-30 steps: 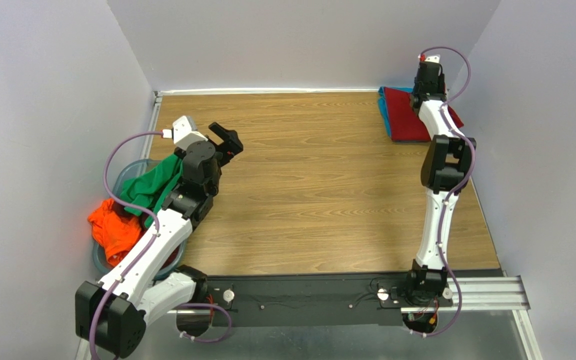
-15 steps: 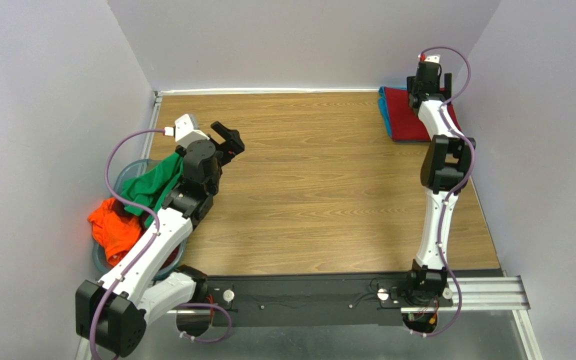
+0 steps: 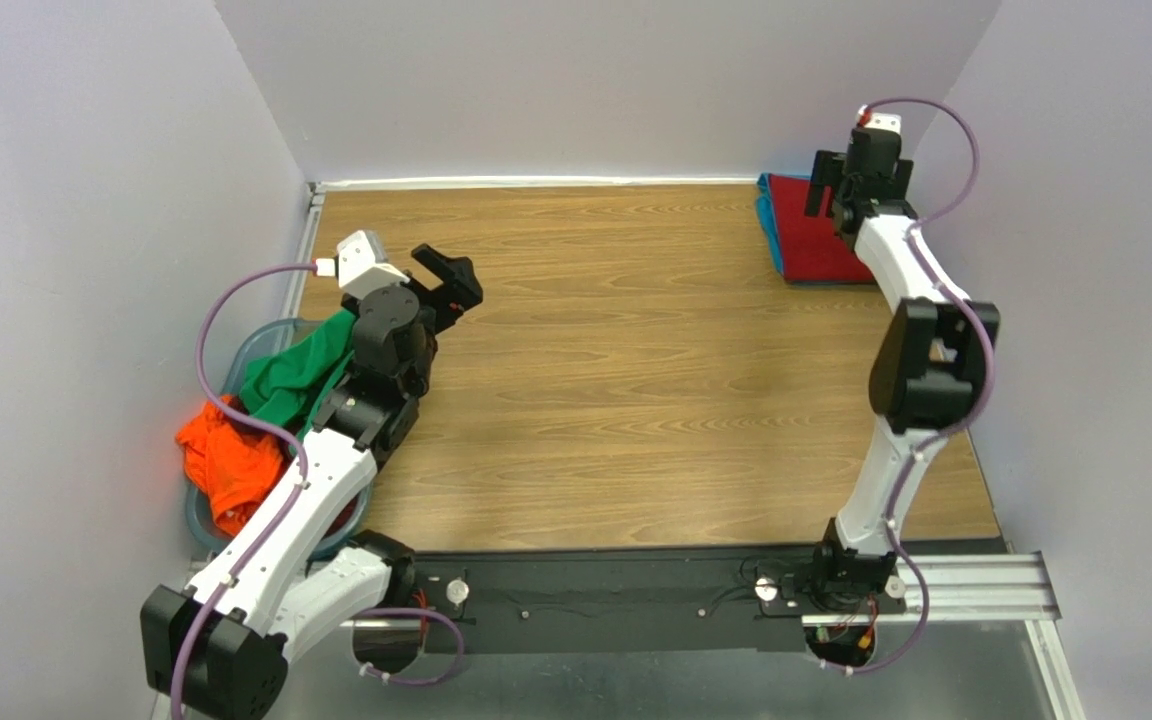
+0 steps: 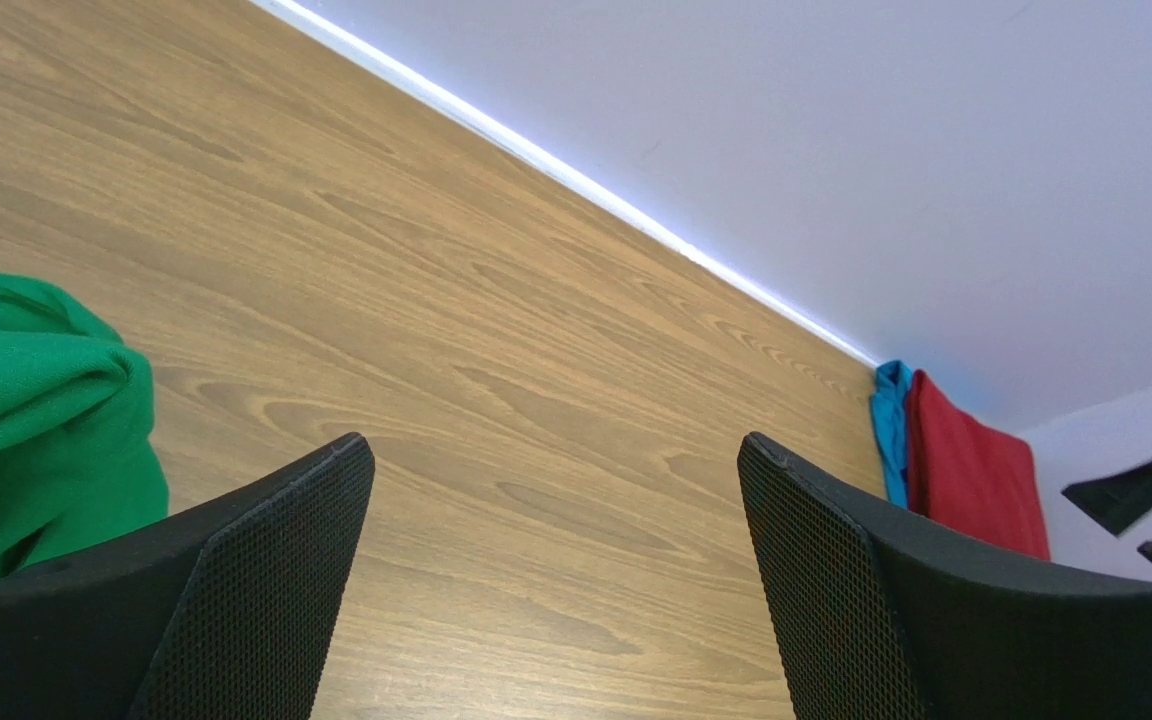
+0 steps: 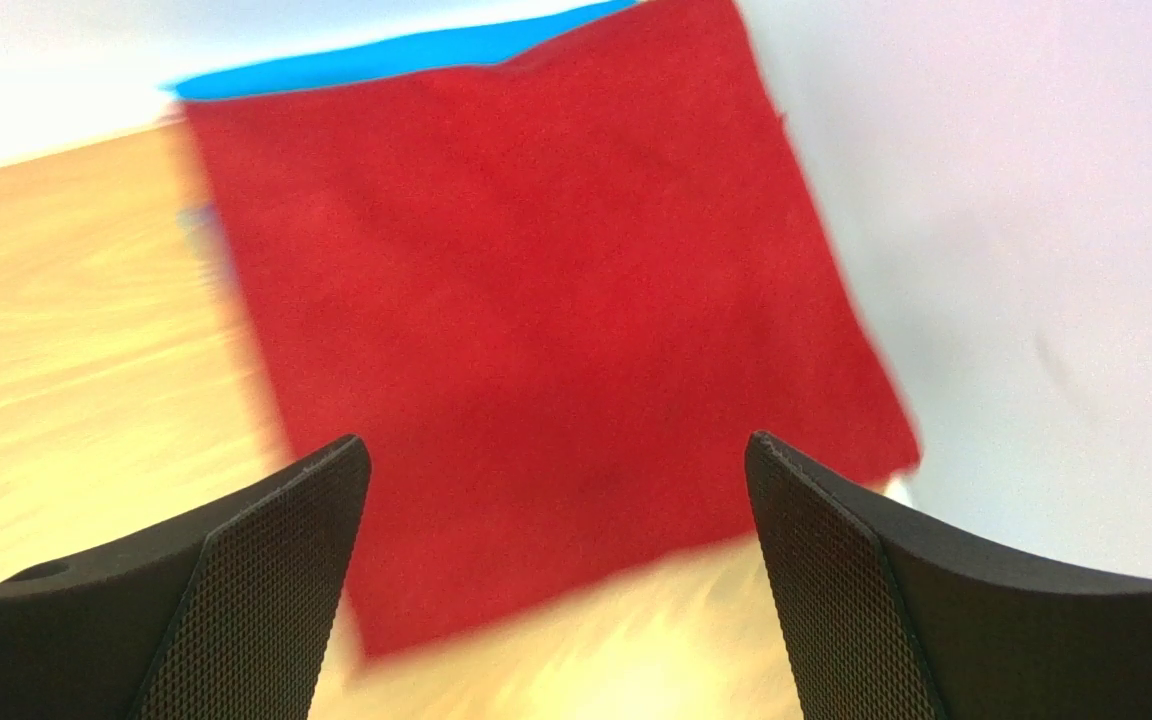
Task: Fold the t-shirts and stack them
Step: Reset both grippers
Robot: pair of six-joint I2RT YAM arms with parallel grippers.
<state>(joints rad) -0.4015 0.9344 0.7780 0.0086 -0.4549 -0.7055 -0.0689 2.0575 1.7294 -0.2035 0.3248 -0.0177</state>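
Note:
A folded dark red t-shirt (image 3: 820, 240) (image 5: 537, 300) lies flat on a teal-blue t-shirt (image 3: 767, 210) (image 5: 387, 57) in the far right corner. My right gripper (image 3: 842, 168) (image 5: 552, 465) hangs open above the red one, holding nothing. At the left, a green t-shirt (image 3: 297, 375) (image 4: 26, 420) and a bright orange t-shirt (image 3: 229, 458) spill out of a bin. My left gripper (image 3: 444, 282) (image 4: 552, 458) stands open over bare wood just right of the green one. In the left wrist view the red t-shirt (image 4: 973, 480) and teal-blue t-shirt (image 4: 889, 428) show far off.
A clear round bin (image 3: 244, 353) sits at the left edge, under the crumpled shirts. Grey walls close the wooden table (image 3: 612, 345) on three sides. The black mounting rail (image 3: 612, 593) runs along the near edge.
My right gripper has opened, let go of the red t-shirt and lifted away from it, its elbow swinging right. The left arm has shifted slightly.

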